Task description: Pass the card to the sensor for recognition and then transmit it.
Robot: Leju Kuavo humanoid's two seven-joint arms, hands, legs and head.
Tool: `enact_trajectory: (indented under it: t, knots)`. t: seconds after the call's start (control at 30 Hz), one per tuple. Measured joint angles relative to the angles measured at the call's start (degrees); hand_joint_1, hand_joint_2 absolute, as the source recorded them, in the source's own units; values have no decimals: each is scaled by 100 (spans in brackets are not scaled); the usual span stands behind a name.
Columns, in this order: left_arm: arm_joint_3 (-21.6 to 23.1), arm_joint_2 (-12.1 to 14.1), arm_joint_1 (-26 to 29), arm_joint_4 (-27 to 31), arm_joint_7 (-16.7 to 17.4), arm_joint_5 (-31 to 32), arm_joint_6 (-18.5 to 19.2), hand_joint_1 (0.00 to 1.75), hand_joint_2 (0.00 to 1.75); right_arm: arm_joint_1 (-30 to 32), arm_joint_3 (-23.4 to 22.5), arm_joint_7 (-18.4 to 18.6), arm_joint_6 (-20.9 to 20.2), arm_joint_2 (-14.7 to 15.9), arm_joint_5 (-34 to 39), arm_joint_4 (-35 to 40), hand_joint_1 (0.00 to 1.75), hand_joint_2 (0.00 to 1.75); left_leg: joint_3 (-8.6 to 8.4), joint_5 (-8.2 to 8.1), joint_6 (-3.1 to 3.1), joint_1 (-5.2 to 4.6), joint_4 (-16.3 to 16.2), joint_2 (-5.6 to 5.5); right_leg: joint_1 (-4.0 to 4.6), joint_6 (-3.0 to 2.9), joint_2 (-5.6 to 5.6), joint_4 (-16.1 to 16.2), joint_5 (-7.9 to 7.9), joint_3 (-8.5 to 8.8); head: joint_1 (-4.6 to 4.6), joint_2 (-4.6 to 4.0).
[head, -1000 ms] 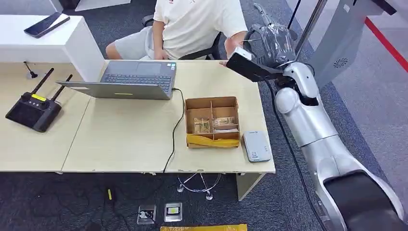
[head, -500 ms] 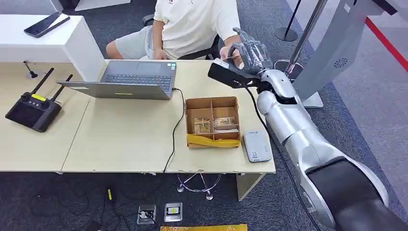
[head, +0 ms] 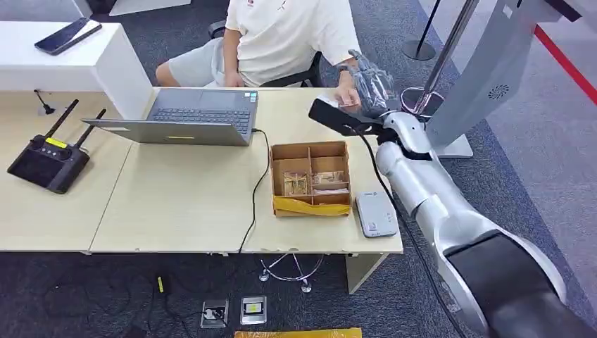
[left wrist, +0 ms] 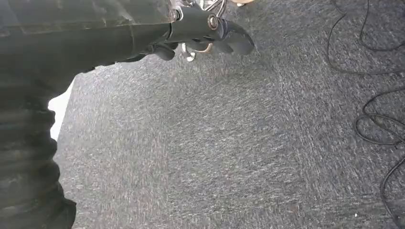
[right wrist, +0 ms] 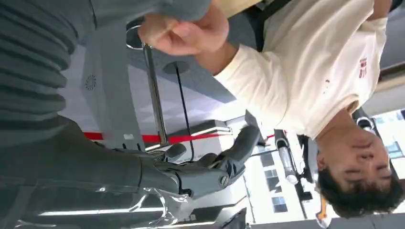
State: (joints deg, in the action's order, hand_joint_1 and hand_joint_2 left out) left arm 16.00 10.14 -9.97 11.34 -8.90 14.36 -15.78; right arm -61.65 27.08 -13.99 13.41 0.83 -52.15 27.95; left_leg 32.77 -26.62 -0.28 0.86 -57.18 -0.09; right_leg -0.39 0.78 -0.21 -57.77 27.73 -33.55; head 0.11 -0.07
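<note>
Right hand [head: 367,83] raised over table's far edge [head: 296,95], fingers spread, empty; person's hand [head: 345,95] touching beside it.

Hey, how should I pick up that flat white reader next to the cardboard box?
Come from above and pinch the white reader by its near and far short ends. It lies flat, and the cardboard box crowds its left long edge.
</note>
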Motion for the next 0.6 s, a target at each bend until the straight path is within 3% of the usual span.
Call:
enact_trajectory:
  t: [0.07, 0.2, 0.37, 0.43, 0.53, 0.6]
  knots:
    - [0, 0, 10, 0, 0, -9, -11, 0, 175, -2, -7, -68, 242, 61, 42, 0, 0, 175, 0, 0, 0, 0, -1, 0, 0, 0, 0, 0, 0, -1, 0, 0]
    - [0, 0, 62, 0, -28, -79, -105, 0, 175, 34, -91, -367, 1125, 325, 419, 172, 0, 175, -1, 0, 0, -1, -2, 0, -1, 0, 1, 2, 0, -2, -2, 0]
    - [-2, -15, 205, 0, -63, -282, -243, 0, 175, 456, -499, -606, 2171, 879, 1205, 943, 0, 175, -4, -2, 1, -1, -4, 0, -1, 0, -4, 13, 0, -1, -2, 0]
    - [-2, -20, 248, 0, -63, -376, -282, 0, 175, 730, -815, -677, 2258, 1186, 1467, 1269, 0, 175, -3, -6, 5, -1, -4, -1, -1, 1, -6, 19, 0, 3, 2, 0]
    - [-13, -31, 294, 0, -37, -490, -315, 0, 175, 1167, -1490, -1124, 2276, 1585, 1497, 1583, 0, 175, -2, -8, 8, -2, -5, -6, -2, 1, -10, 22, -1, 5, -2, 0]
    - [-15, -31, 298, 0, -31, -498, -317, 0, 175, 1208, -1590, -1201, 2276, 1630, 1495, 1604, 0, 175, -2, -9, 8, -2, -4, -5, -2, 2, -9, 22, -1, 6, 0, 0]
